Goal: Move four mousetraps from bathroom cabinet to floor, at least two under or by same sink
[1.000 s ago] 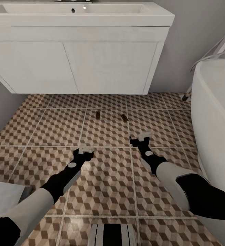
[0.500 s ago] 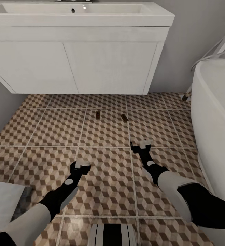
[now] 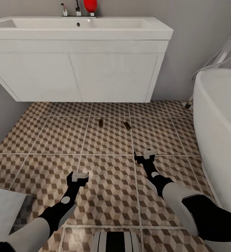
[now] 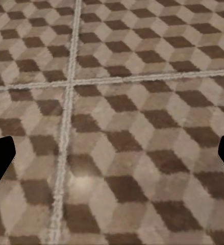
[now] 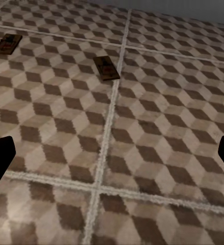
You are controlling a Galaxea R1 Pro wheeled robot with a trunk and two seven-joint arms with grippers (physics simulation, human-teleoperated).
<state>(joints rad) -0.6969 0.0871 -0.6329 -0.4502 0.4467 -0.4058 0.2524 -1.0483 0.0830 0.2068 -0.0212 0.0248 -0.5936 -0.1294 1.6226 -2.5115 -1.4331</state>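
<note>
Two mousetraps (image 3: pixel 101 122) (image 3: pixel 127 125) lie on the floor (image 3: pixel 108 196) before the sink (image 3: pixel 80 28), ahead of our pincers: left (image 3: pixel 79 176) and right (image 3: pixel 147 155), both spread wide, empty; right nearer.

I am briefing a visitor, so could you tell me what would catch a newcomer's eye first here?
The wide white bathroom sink on its wall-hung vanity, with a red object beside the tap. Below, the cube-patterned bathroom floor carries two small mousetraps lying apart, in front of the vanity.
</note>
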